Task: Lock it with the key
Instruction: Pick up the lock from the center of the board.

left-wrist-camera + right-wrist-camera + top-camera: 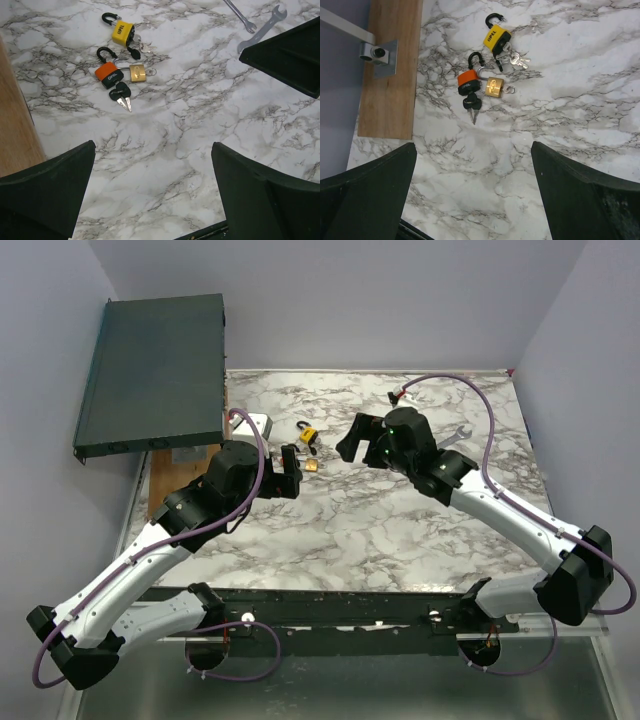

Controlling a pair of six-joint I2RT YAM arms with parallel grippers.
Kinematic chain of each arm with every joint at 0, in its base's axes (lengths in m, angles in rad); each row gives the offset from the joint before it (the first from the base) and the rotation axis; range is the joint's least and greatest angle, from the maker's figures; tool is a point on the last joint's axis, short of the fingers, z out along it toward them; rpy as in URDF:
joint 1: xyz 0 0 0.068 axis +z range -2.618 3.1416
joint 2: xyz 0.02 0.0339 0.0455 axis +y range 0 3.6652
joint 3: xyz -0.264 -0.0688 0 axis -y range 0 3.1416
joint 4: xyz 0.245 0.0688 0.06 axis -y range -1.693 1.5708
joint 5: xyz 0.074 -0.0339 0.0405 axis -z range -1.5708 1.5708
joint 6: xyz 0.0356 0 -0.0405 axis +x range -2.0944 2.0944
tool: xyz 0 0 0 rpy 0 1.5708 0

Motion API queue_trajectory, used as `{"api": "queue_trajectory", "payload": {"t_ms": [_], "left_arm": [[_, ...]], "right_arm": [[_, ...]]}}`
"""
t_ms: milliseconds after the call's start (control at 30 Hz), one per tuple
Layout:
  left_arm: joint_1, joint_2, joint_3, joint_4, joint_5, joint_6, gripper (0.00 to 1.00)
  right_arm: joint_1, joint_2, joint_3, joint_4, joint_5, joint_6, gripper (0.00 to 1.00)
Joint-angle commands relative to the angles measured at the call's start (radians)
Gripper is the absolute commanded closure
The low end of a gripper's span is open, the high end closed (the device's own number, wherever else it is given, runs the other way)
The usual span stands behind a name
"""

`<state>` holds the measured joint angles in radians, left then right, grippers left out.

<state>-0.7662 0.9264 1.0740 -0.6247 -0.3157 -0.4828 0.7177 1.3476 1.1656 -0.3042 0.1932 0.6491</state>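
Left gripper (153, 147), right gripper (473, 145): spread, empty.
Orange padlock (109, 76) touches brass padlock (137, 73); grabbing the black-headed keys (121, 95) could drag both along.

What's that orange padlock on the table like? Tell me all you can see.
The orange padlock lies flat on the marbled table. It has an orange casing with white lettering, a black base, and a black shackle that looks open. At its base sit black-headed keys; whether one is inserted is unclear. A brass padlock lies close against its side.
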Motion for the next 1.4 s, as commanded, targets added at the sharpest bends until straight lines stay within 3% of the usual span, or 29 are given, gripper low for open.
{"api": "queue_trajectory", "payload": {"t_ms": [0,500,1367], "left_arm": [[-0.001,-0.018,-0.011,0.032,-0.026,0.011,0.02],[0.001,-0.032,-0.027,0.024,0.015,0.036,0.01],[0.027,-0.113,-0.207,-0.069,0.004,-0.1,0.02]], "right_arm": [[-0.004,-0.002,-0.012,0.0,0.011,-0.014,0.0],[0.01,0.135,0.063,-0.049,0.023,-0.025,0.0],[0.091,0.875,0.693,-0.191,0.101,-0.126,0.07]]}}
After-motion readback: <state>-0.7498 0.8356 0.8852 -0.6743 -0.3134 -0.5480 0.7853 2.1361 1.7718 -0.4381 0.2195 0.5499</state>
